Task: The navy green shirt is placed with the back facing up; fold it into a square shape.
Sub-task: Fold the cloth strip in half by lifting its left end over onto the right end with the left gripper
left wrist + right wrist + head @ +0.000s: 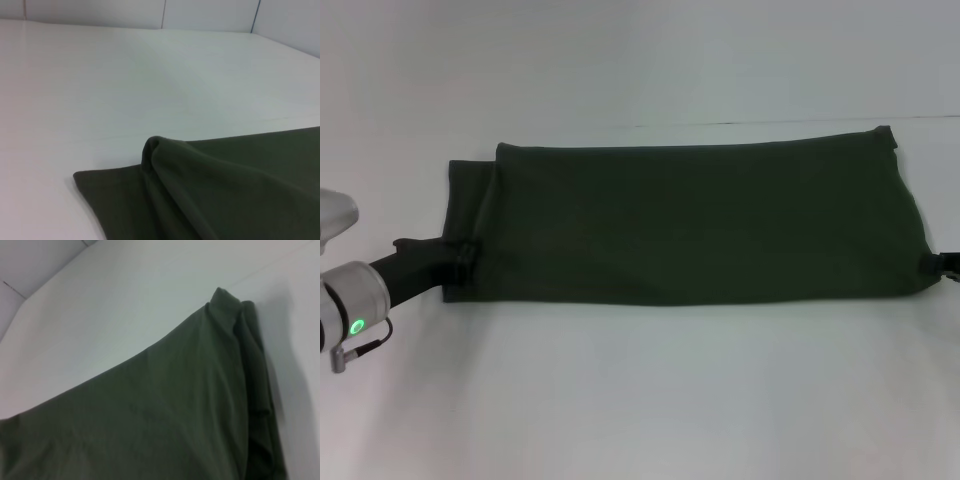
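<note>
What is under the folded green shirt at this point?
The navy green shirt lies as a long folded band on the white table. Only its plain top layer shows; lower layers are covered. The left hand and right hand are at its ends.

The right gripper [947, 263] is almost wholly cut off by the head view's right edge; only a dark tip shows against the navy green shirt [690, 220]. The left gripper [460, 256] has its fingertips lost against the shirt's dark edge, so their spread is unclear. Both wrist views crop the shirt, and its underside stays hidden.
</note>
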Tool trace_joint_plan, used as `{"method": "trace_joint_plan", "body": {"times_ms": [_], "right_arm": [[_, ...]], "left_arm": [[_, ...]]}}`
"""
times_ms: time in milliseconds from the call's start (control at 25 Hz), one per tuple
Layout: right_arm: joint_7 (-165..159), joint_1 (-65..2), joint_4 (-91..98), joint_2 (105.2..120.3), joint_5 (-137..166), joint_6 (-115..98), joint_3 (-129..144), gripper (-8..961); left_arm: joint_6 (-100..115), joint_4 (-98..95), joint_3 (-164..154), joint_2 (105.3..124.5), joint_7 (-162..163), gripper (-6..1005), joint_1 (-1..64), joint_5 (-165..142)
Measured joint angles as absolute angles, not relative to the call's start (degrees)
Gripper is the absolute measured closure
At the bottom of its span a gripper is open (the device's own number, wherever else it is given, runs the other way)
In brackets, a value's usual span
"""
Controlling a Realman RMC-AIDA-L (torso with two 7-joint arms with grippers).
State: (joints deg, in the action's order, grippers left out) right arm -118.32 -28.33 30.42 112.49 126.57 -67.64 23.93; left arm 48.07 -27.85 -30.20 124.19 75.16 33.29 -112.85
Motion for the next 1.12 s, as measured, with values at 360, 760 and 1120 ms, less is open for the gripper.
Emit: {"method": "trace_joint_plan", "body": {"times_ms": [360, 760, 1120], "right_arm": [[-117.60, -27.29, 30.56, 112.66, 126.56, -67.86, 22.70, 938], [-116.45, -26.40, 30.46, 112.67, 125.94, -69.05, 22.14, 883], [-115.28, -25.75, 30.50, 112.74, 123.81, -70.61, 22.15, 833]], "left_arm": [[51.30, -30.59, -30.19, 124.19, 77.65, 969, 31.10, -112.87], [51.76, -30.81, -29.83, 124.19, 78.21, 968, 30.12, -114.26], [56.86, -31.94, -29.57, 124.19, 78.54, 967, 29.60, -114.26]]}}
